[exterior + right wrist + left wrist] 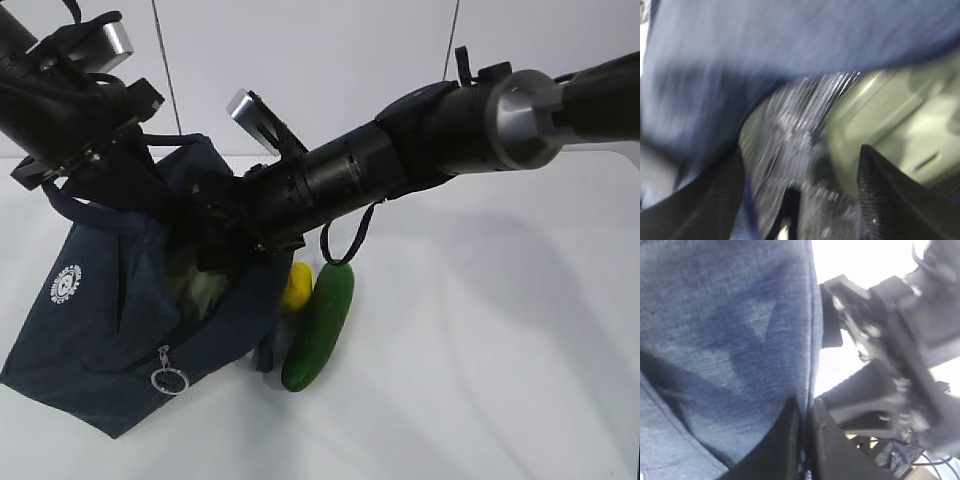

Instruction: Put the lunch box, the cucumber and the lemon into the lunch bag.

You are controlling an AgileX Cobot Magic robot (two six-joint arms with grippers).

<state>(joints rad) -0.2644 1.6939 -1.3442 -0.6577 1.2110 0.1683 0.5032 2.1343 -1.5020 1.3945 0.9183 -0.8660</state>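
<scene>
Lunch box (890, 120) seemingly beyond spread right pincer (800, 195); blurred.

Exterior bright, sharp, soft shadows on white table (500, 330); right wrist view blurred, dim.

Right arm (440, 140): matte black cylindrical segments, ribbed black collar, brushed silver joint cap near elbow. Thin black cable loop (345, 240) hanging beneath. Left arm (60, 90): black housing, silver rectangular block on top. Right fingers (895, 200): black, carbon-weave texture. Left fingers (785, 445): plain black, wedge-shaped.
</scene>
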